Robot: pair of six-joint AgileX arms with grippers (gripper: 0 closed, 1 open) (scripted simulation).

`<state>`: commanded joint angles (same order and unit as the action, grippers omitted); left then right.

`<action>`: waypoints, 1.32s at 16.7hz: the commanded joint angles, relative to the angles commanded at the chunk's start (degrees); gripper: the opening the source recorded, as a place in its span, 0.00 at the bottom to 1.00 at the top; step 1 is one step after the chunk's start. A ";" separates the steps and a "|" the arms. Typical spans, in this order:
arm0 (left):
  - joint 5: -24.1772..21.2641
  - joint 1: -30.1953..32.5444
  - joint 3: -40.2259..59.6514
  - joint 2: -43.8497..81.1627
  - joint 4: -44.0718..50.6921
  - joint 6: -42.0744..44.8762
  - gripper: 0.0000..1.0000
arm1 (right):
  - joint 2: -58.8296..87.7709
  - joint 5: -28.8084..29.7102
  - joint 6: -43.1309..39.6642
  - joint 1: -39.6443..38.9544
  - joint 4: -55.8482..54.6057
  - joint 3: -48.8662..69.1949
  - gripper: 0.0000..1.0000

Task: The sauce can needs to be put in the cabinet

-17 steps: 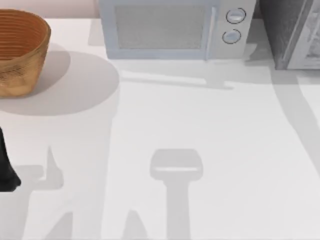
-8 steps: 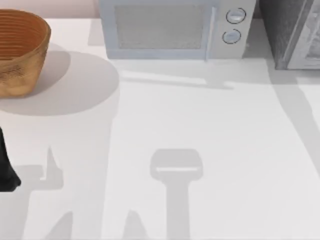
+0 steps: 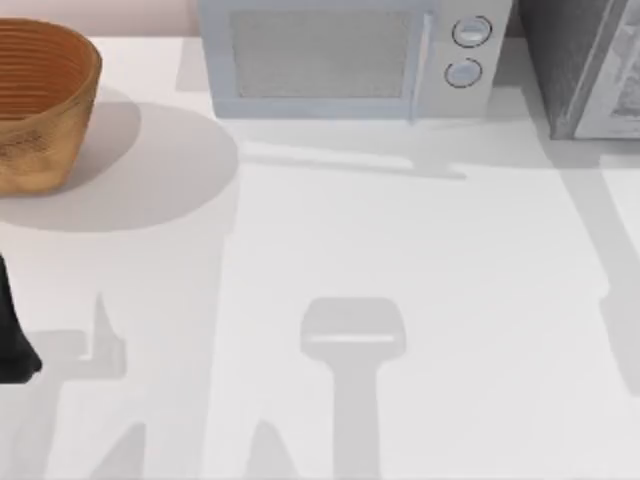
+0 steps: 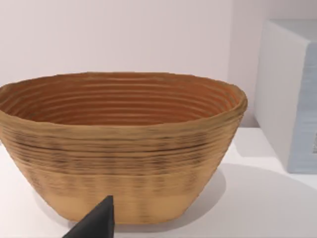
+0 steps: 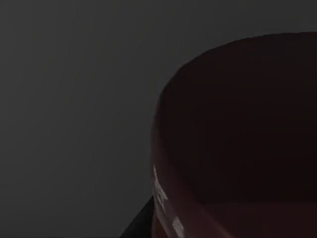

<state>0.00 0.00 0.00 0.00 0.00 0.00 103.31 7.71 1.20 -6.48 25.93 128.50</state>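
At the top view's left edge you see part of the left arm [image 3: 12, 335], parked low over the desk [image 3: 400, 260]. A dark tip of the left end effector [image 4: 96, 223] pokes into the left wrist view, but you can't tell if it's open or closed. Just beyond it sits the woven basket [image 4: 121, 148], upright on the desk, w/ the white microwave [image 4: 290, 94] beside it.

The right wrist view is dark; close up it catches the maroon-brown rounded top of the sauce can [image 5: 237, 139] against a dark grey surface. You can't tell the right end effector's state.

In the top view, the basket is at back left, the microwave at back centre, and the dark speckled cabinet [image 3: 560, 60] at back right w/ its lighter door panel [image 3: 620, 90] angled toward the right edge.
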 joint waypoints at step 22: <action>0.00 0.00 0.00 0.00 0.00 0.00 1.00 | 3.59 -0.66 -0.14 0.60 -0.78 3.08 1.00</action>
<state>0.00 0.00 0.00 0.00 0.00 0.00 106.90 7.06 1.05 -5.88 25.15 131.58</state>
